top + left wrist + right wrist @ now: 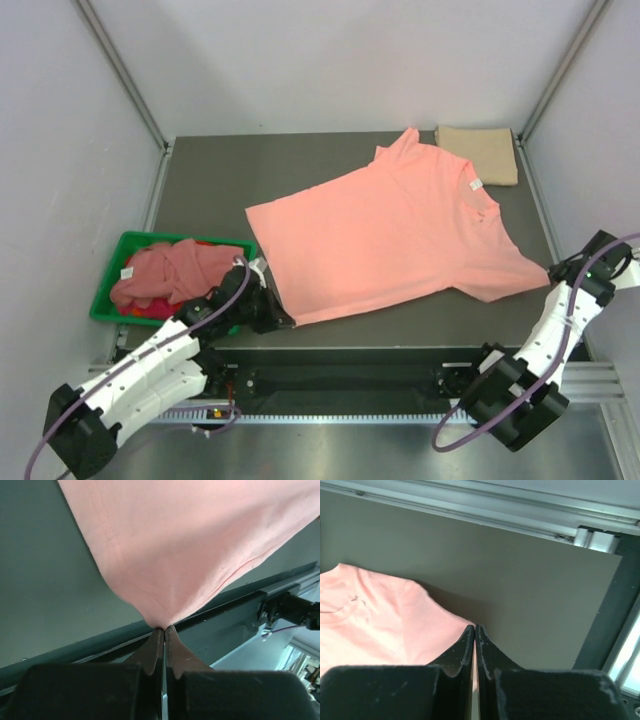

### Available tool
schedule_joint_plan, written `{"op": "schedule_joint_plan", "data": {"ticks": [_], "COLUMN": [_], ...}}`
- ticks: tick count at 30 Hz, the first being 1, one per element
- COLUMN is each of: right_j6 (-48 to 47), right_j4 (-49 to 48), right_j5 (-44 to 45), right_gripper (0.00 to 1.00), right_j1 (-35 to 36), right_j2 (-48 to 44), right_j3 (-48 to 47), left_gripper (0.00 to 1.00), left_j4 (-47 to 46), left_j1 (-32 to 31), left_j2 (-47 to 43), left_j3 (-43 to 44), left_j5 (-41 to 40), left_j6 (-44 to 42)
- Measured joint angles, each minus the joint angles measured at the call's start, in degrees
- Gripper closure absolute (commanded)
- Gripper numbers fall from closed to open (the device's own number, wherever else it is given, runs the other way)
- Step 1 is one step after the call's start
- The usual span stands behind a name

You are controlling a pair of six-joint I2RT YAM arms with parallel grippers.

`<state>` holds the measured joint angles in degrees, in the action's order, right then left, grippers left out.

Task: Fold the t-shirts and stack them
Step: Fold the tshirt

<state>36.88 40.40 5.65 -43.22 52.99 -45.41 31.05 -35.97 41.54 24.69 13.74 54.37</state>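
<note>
A salmon-pink t-shirt [390,230] lies spread flat in the middle of the table, neck toward the back right. My left gripper [285,321] is shut on its near hem corner at the table's front edge. In the left wrist view the jaws [164,628] pinch the cloth tip and the shirt [190,545] stretches away above. My right gripper [553,272] is shut on the right sleeve tip. In the right wrist view its jaws [475,627] are closed with pink cloth [375,615] between them. A folded tan-beige t-shirt [478,152] lies at the back right corner.
A green plastic bin [178,238] stands at the front left, holding crumpled pink and red shirts [165,275]. Grey walls and metal frame posts enclose the table. A metal rail [400,372] runs along the front edge.
</note>
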Motion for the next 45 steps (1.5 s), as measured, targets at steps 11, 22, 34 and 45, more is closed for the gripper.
{"op": "schedule_joint_plan", "data": {"ticks": [11,22,34,45], "right_j6": [1.33,-0.28,-3.67,-9.94], "right_j4": [5.62,2.45,-2.6,-5.46], "right_j5": [10.73,9.25,21.22,22.12], "right_gripper": [1.0,1.0,1.0,1.0], "right_j1": [-0.94,2.86,22.53,24.41], "right_j2": [-3.39,-2.62,20.76,34.21], "right_j3": [-0.02,2.03,-10.01,-21.27], "left_gripper": [1.0,1.0,1.0,1.0], "left_j4": [2.67,2.6,5.53,5.73], "left_j1": [-7.1,-7.61,-7.15,-5.51], "left_j2": [0.42,5.92,18.56,28.39], "left_j3": [0.09,0.61,13.18,17.22], "left_j5": [-5.95,-5.11,-17.33,-20.5], "left_j6": [2.67,1.6,-2.01,-4.09]}}
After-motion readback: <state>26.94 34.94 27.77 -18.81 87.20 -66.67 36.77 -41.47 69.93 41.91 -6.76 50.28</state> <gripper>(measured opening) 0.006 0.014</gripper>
